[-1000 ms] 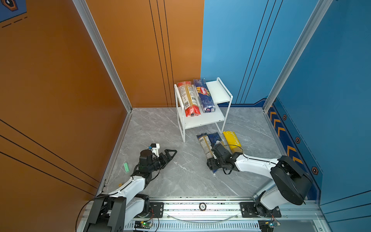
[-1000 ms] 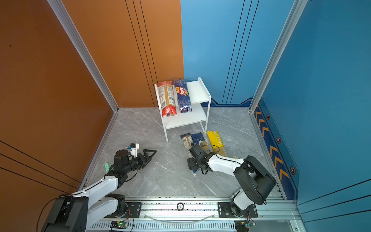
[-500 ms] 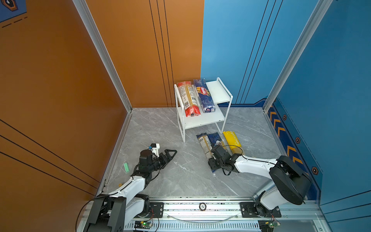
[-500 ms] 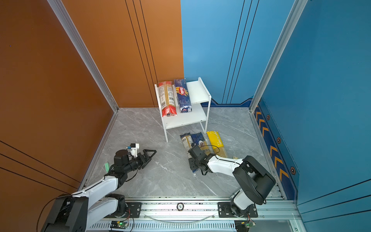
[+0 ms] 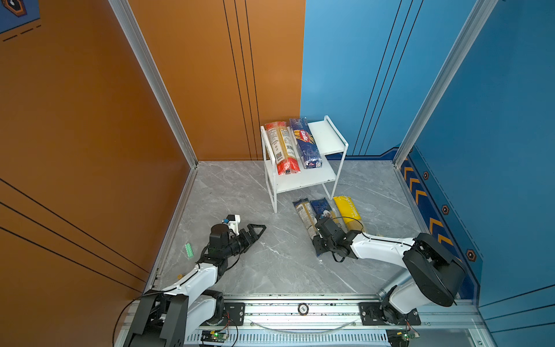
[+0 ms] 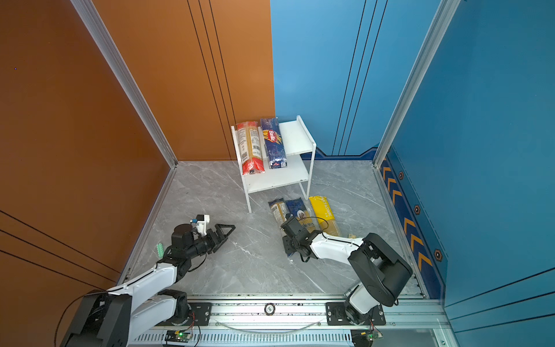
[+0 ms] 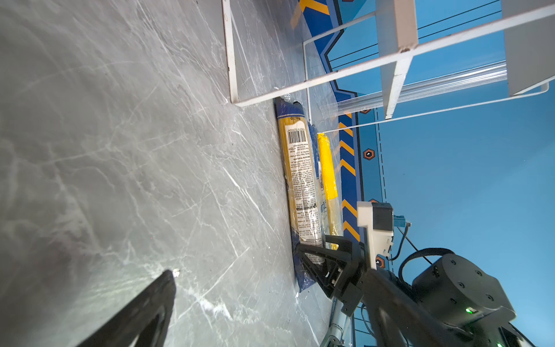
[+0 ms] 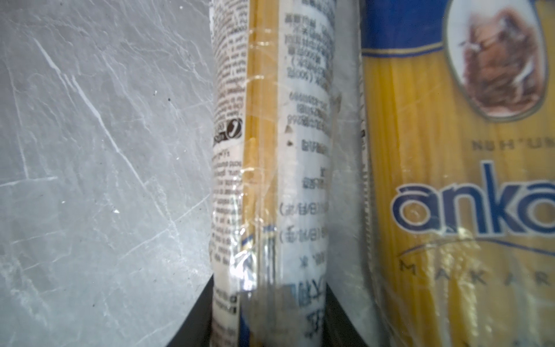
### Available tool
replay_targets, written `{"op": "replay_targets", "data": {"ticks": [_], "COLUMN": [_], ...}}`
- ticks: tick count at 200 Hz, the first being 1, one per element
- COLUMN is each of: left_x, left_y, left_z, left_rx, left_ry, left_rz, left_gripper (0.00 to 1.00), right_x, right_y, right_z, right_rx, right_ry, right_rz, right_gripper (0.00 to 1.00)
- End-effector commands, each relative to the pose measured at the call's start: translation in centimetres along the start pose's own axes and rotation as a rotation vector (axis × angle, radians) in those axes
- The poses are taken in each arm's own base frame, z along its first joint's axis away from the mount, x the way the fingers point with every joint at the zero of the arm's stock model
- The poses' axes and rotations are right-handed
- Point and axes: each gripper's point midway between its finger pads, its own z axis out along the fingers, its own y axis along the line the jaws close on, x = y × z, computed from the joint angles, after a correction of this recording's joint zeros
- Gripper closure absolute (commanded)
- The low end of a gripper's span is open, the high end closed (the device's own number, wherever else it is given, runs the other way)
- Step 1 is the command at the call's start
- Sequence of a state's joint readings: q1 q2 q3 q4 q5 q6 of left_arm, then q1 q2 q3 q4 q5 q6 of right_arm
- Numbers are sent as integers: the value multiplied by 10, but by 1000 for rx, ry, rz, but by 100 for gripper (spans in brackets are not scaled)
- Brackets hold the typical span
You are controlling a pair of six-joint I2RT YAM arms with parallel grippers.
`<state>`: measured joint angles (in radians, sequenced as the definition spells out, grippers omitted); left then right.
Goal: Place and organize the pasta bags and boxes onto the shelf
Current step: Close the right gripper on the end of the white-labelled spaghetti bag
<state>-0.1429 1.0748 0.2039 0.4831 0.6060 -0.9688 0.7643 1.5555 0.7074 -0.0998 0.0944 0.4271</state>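
On the grey marble-patterned floor (image 5: 270, 270), just in front of the small white two-tier shelf (image 5: 303, 180), you have three long spaghetti packs lying side by side: a clear pack with dark-blue ends and a white printed label (image 5: 304, 213), a blue-and-yellow pack with an oval portrait (image 5: 326, 211) touching it, and a bright yellow pack (image 5: 348, 211) on the far side. Your right gripper (image 5: 317, 246) is down at the near end of the clear pack, and the right wrist view shows that pack (image 8: 270, 150) running between the two black fingers (image 8: 201, 315), which sit against its sides, so the jaws are clamped on it while it lies on the floor. Your left gripper (image 5: 259, 232) hangs low over bare floor, well apart from the packs, with its jaws spread wide and nothing between them. On the shelf's upper board, a red-ended clear pack (image 5: 283, 147) and a dark blue Barilla pack (image 5: 304, 142) lie next to each other.
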Motion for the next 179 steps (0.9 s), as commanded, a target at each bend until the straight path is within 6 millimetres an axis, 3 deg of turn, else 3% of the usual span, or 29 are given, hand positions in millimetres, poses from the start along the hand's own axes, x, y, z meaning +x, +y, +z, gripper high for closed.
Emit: {"op": "replay_targets", "data": {"ticks": [1,76,113,179], "left_x": [-6,-4,-4,-3], "left_y": [-11,-12,-13,-16], "left_z": [2,5,6,11], "left_rx": [20,15,14,12], "left_ry": [-19,-12,-11,2], "left_rz": [42,50,52,61], "left_gripper": [2,2,2,2], "right_x": [27,22,10,-4], "right_y": [-8,-9,-9,-11], "right_z": [7,1,-11,-36], "right_rx": [31,13,-37,-44], "right_ry": [81,71,49,5], "right_rz": [-11,32,110,104], "right_gripper": [65,81,90,99]}}
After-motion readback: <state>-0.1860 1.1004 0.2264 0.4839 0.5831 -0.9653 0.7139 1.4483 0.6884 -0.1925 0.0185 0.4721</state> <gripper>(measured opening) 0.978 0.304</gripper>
